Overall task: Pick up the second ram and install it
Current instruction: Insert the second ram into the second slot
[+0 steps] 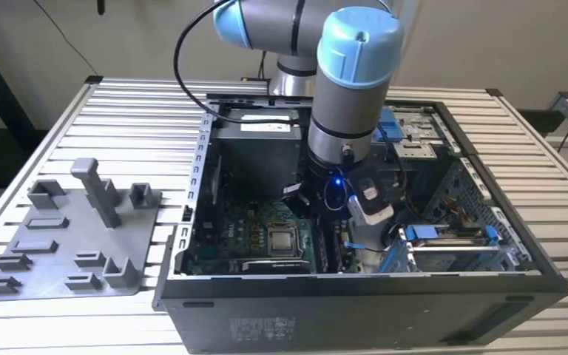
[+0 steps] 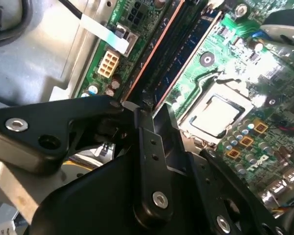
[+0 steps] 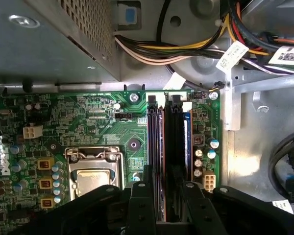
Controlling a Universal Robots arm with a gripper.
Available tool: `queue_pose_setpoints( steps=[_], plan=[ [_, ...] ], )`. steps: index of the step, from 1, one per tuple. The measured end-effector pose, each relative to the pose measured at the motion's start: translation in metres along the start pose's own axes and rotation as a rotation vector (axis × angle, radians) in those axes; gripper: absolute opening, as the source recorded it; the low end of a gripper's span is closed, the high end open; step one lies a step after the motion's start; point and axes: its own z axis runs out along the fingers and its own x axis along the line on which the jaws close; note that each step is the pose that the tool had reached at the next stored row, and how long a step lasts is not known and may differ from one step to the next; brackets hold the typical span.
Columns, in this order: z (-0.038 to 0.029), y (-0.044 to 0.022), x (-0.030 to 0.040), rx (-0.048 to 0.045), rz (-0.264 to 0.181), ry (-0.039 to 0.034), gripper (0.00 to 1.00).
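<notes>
First wrist view: hand (image 3: pixel 161 203) partly hiding motherboard slots (image 3: pixel 167 147).

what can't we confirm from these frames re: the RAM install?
- Gripper fingertips: they show parted in the second wrist view, but grip is unclear.
- Second ram seating: its near end runs under the gripper in the first wrist view.
- Memory slots: the arm partly blocks them in the exterior view.
</notes>
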Motion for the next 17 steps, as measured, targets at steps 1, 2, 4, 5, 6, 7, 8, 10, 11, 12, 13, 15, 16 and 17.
queue_pose_setpoints(
  steps=[1,2,4,5,6,7,8,10,11,12,13,15,16,17],
  plan=[
    [-0.0008,0.0,0.0,0.0007,0.0,0.0002,0.29],
    [-0.0041,0.0,0.0,0.0005,0.002,0.0002,0.29],
    [-0.0128,0.0001,-0.0002,0.0002,0.004,0.0001,0.29],
    [-0.0173,0.0002,-0.0003,0.0,0.004,0.0,0.29],
    [-0.022,0.0003,-0.0004,0.0003,0.004,0.0001,0.29],
    [-0.0264,0.0004,-0.0005,-0.0001,0.004,0.0,0.29],
    [-0.0311,0.0005,-0.0006,0.0002,0.004,0.0002,0.29],
    [-0.0376,0.0006,-0.0008,0.0,0.004,0.0003,0.29],
    [-0.0377,0.0006,-0.0008,-0.0003,0.004,0.0003,0.29],
    [-0.0381,0.0005,-0.0008,-0.0001,0.004,0.0003,0.29],
    [-0.0385,0.0006,-0.0008,0.0001,0.004,0.0004,0.29],
    [-0.039,0.0005,-0.0008,0.0001,0.004,0.0005,0.2],
    [-0.0392,0.0006,-0.0008,0.0,0.004,0.0004,0.2],
    [-0.0395,0.0005,-0.0008,0.0,0.004,0.0004,0.13]
  ],
)
